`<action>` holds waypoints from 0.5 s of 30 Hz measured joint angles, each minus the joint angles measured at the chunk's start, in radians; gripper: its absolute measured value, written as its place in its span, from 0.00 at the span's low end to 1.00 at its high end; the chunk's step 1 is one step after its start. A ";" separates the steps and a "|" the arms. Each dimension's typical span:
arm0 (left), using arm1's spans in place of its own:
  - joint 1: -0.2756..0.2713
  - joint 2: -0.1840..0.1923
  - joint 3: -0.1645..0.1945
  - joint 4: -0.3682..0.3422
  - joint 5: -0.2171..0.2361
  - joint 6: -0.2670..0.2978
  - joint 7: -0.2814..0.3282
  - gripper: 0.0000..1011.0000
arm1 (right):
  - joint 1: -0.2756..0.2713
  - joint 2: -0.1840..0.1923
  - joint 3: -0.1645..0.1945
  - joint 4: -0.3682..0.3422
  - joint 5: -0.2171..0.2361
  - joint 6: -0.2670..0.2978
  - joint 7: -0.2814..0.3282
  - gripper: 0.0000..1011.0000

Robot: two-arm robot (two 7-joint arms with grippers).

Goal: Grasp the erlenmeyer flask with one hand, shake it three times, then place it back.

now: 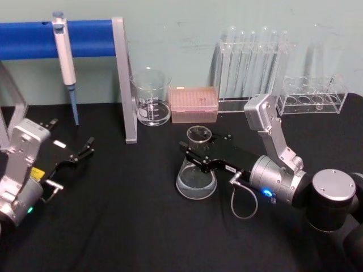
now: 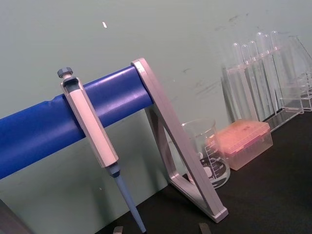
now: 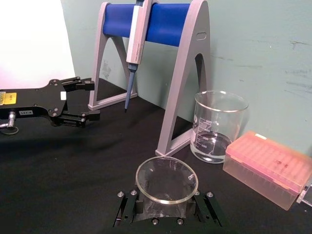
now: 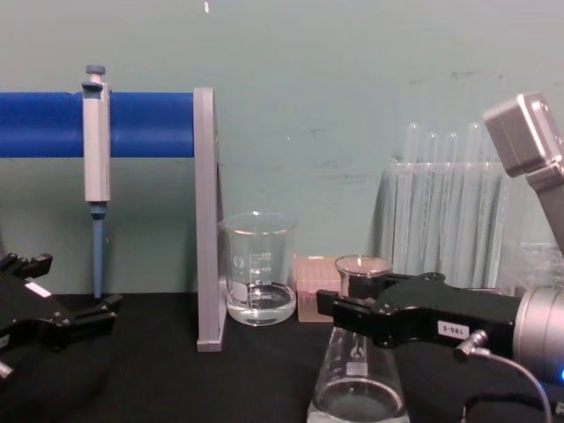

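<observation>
At table point(image 1: 125, 226) centre, my right gripper point(image 1: 195, 154) pinches the standing flask point(image 1: 196, 184) by its neck, left gripper point(image 1: 82, 152) parked open; next I release the flask.

Reaches in from the right with the right arm point(image 1: 272, 136), elbow link raised, grey cylindrical wrist point(image 1: 272, 184) low over the table with a blue light lit and a thin grey cable point(image 1: 244, 209) looping off it. Clamps the right gripper point(image 1: 198, 152) level on the neck of the standing erlenmeyer flask point(image 1: 195, 184), one black finger pressed to each side. Rests the left arm point(image 1: 20, 170) low at the left edge, left gripper point(image 1: 85, 147) pointing forward and rightward, fingers spread apart.
</observation>
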 joint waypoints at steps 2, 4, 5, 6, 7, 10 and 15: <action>0.000 0.000 0.000 0.000 0.000 0.000 0.000 0.99 | 0.000 0.000 0.000 0.000 0.000 0.000 0.000 0.45; 0.000 0.000 0.000 0.000 0.000 0.000 0.000 0.99 | 0.000 0.000 0.000 0.000 0.000 0.000 0.000 0.45; 0.000 0.000 0.000 0.000 0.000 0.000 0.000 0.99 | 0.000 0.000 0.000 0.000 0.000 0.000 0.000 0.45; 0.000 0.000 0.000 0.000 0.000 0.000 0.000 0.99 | 0.000 0.000 0.000 0.000 0.000 0.000 0.000 0.45; 0.000 0.000 0.000 0.000 0.000 0.000 0.000 0.99 | 0.000 0.000 0.000 0.000 0.000 0.000 0.000 0.45; 0.000 0.000 0.000 0.000 0.000 0.000 0.000 0.99 | 0.000 0.000 0.000 0.000 0.001 0.000 0.001 0.45; 0.000 0.000 0.000 0.000 0.000 0.000 0.000 0.99 | 0.000 0.000 0.000 0.000 0.001 0.000 0.001 0.45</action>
